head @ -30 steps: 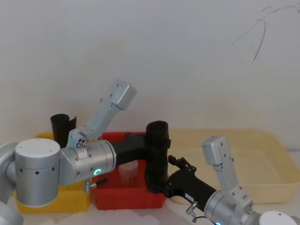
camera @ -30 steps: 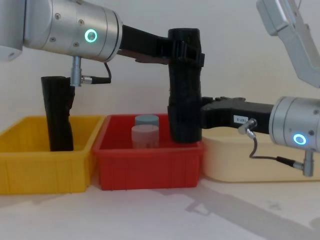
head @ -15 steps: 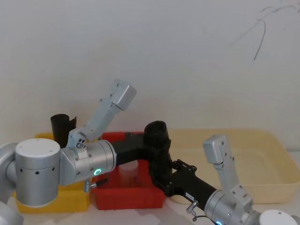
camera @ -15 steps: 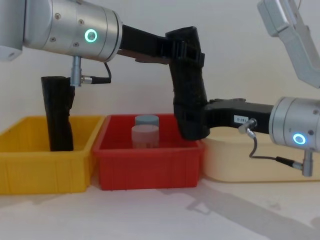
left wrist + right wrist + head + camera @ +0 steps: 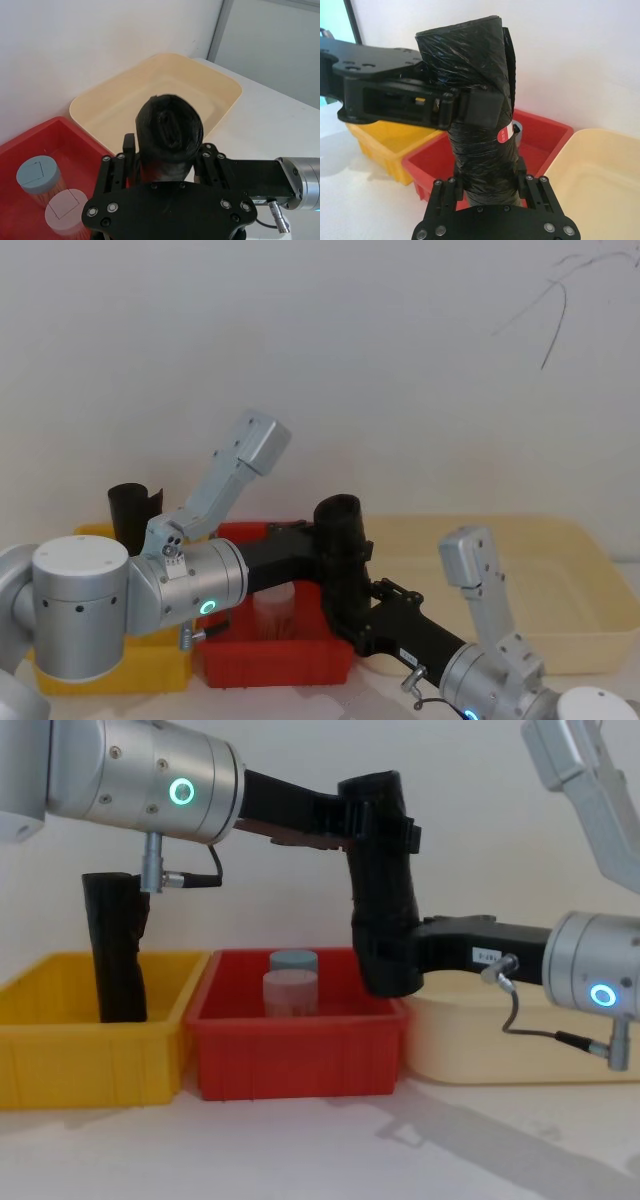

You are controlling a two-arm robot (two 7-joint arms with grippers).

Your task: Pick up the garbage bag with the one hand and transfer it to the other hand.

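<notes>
**Two Grippers, One Roll: Handover Caught at Its Midpoint**

The garbage bag (image 5: 383, 885), a smooth black roll, stands nearly upright in the air over the right end of the red bin (image 5: 300, 1055). Its top leans slightly toward the robot's left, and it is held at its lower part by the right gripper as the left one lets go. The left gripper (image 5: 380, 820), the one with the teal ring on its wrist, reaches in from the left and has its fingers opening around the upper part of the roll. The right gripper (image 5: 388, 958), with the blue ring, comes in low from the right and has its fingers closed around the lower part.

The spacing looks deliberate. One gripper sits high and the other low, so each gripper has its own stretch of roll and the fingers do not meet. The earlier double hold likely guarded against a drop, since the receiver has to be secure before the giver lets go. What probably remains is for the left gripper to finish opening and draw back.

The slight lean suggests the two holds were not quite in line, which could twist the roll on release. Below, two capped jars (image 5: 291, 988) stand in the red bin. A kinked black roll (image 5: 116, 960) stands in the yellow bin (image 5: 90, 1055), and a cream tray (image 5: 480, 1045) lies to the right.
</notes>
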